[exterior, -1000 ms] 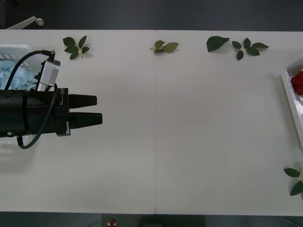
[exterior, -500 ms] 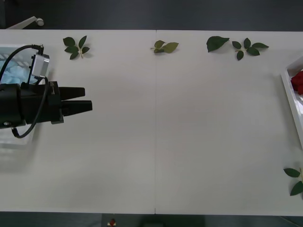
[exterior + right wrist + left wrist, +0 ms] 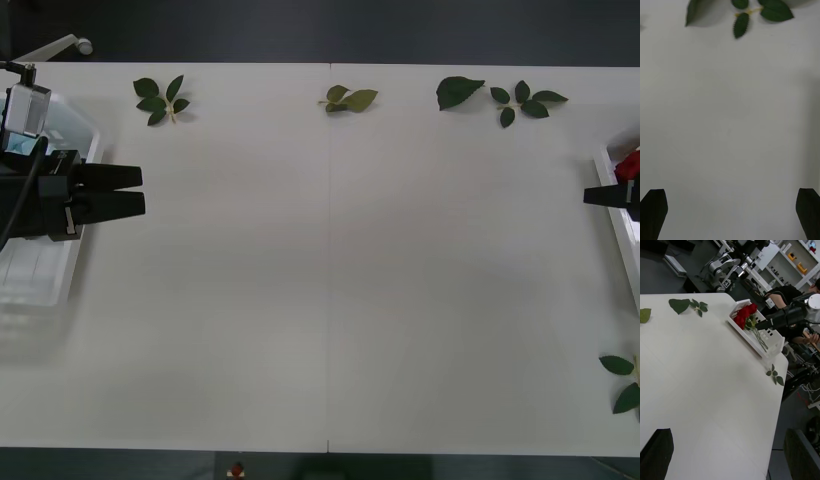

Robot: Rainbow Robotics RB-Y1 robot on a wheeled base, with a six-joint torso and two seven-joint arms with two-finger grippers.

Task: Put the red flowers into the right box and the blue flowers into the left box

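Since the earlier frames the left claw (image 3: 140,192) had drawn back toward the robot's left edge of the bench (image 3: 330,260), and the black tip of the right claw (image 3: 600,195) had come into the front view at the opposite edge.

Bench: white, carrying only loose leaf sprigs (image 3: 160,100) along its far side and one at the near right corner; no flower lay on the open surface. Judged from that, the sorting looked finished or nearly so, and only the left arm appeared to be withdrawing, the right one moving in.

Left box (image 3: 60,250): a translucent bin at the left end, long axis running away from the robot, partly beneath the left arm. A pale blue patch inside was probably the blue flowers (image 3: 20,145), though the arm hid most of it.

Right box (image 3: 767,341): white, slotted, at the right end, long axis along the bench edge. The red flowers (image 3: 745,315) lay inside, blooms bunched at the far end and stems trailing along the box's length toward the near end, a sensible lie for long stems.

Left claw: empty, fingers pointing toward the bench centre; its wrist view had them at the two corners, so spread.

Right claw: empty, spread by its wrist view, beside the right box.
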